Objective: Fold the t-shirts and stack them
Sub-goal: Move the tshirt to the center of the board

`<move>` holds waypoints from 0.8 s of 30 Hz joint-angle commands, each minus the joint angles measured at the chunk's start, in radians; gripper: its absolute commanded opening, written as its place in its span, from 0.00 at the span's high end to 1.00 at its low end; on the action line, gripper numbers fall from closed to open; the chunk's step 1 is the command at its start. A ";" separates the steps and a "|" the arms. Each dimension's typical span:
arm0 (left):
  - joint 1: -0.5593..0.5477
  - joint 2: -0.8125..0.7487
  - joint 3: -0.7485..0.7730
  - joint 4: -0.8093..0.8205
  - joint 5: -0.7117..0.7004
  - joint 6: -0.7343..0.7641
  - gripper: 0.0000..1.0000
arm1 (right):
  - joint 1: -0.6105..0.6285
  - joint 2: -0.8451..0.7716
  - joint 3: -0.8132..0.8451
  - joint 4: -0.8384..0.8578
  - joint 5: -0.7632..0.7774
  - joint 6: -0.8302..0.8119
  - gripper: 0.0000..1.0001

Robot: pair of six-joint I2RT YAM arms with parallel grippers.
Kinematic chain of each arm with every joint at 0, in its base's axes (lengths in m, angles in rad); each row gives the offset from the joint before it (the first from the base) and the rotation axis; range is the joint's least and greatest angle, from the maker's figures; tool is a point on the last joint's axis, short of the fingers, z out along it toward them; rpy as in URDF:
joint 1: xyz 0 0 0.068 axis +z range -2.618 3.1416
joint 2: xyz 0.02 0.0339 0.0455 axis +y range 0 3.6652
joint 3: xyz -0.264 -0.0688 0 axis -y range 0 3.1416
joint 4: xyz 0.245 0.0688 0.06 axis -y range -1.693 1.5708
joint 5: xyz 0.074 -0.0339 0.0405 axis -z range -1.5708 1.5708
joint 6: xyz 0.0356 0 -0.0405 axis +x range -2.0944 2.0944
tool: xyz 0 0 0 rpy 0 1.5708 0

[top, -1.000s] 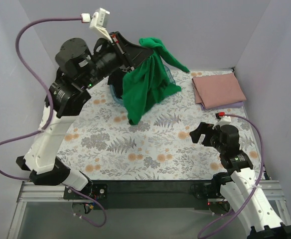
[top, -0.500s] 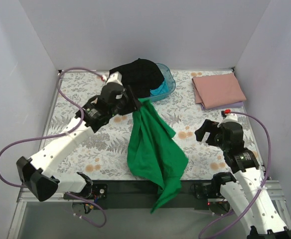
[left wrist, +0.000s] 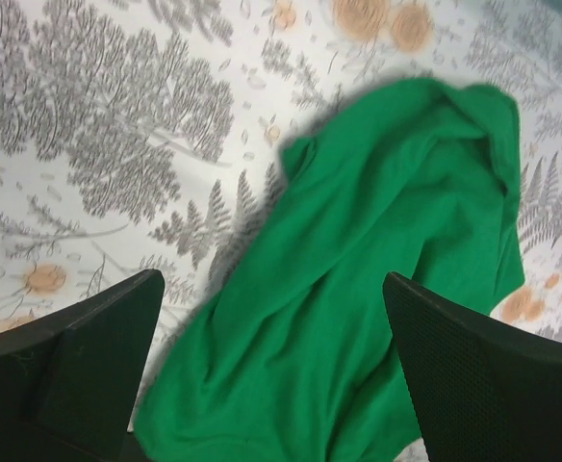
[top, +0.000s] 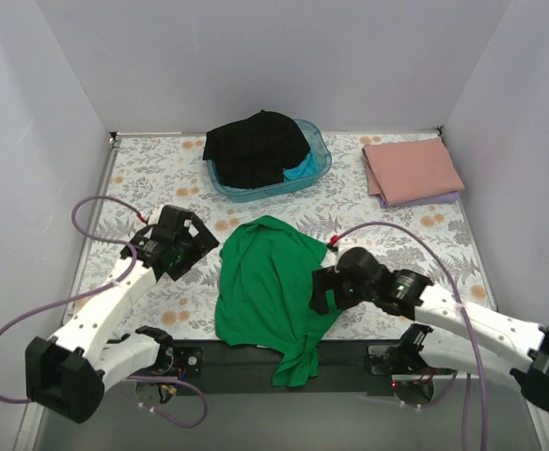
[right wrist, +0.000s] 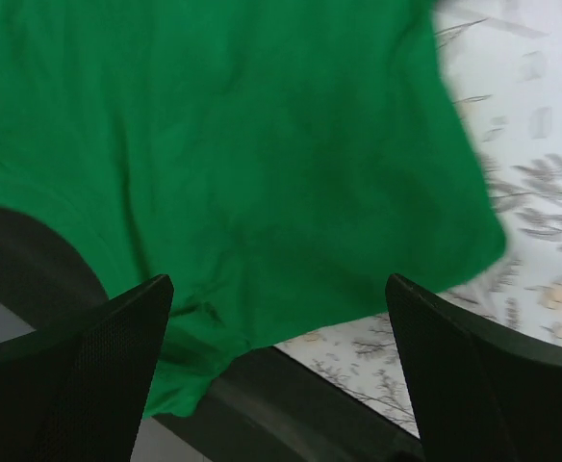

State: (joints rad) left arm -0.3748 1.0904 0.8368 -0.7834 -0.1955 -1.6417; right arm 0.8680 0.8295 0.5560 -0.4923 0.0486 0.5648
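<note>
A bright green t-shirt (top: 263, 282) lies crumpled on the floral cover, its lower end hanging over the near edge (top: 296, 362). My left gripper (top: 202, 252) is open just left of it. In the left wrist view the green t-shirt (left wrist: 377, 289) lies below the open left gripper (left wrist: 273, 385) with nothing held. My right gripper (top: 320, 293) is open at the shirt's right edge. In the right wrist view the green t-shirt (right wrist: 233, 144) spreads under the open right gripper (right wrist: 276, 375). A folded pink t-shirt (top: 411, 169) lies on a lilac one (top: 434, 199) at the back right.
A translucent blue tub (top: 320, 155) at the back centre holds a black t-shirt (top: 256, 146) and a turquoise one (top: 302, 170). The dark front bar of the table (right wrist: 291, 404) runs under the shirt's hanging end. White walls close in the left, back and right.
The left gripper opened and let go of the green t-shirt, which dropped flat on the table. The left arm came down toward the near left. The right arm swung left to the shirt.
</note>
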 commanded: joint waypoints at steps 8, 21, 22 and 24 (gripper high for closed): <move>-0.003 -0.187 -0.208 0.018 0.246 0.000 0.02 | 0.085 0.462 0.048 0.192 0.158 0.145 0.01; -0.004 -0.145 -0.297 0.095 0.350 0.002 0.02 | -0.466 0.758 0.244 0.308 -0.030 -0.166 0.02; -0.004 -0.147 -0.300 0.096 0.353 0.002 0.02 | -0.474 0.752 0.271 0.282 -0.041 -0.180 0.02; -0.004 -0.142 -0.294 0.093 0.358 0.005 0.02 | -0.474 0.718 0.340 0.242 -0.042 -0.210 0.02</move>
State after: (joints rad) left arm -0.3752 0.9607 0.5411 -0.7132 0.1169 -1.6421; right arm 0.4015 1.5623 0.8356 -0.1703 0.0376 0.4664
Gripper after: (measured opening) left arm 0.981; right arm 0.983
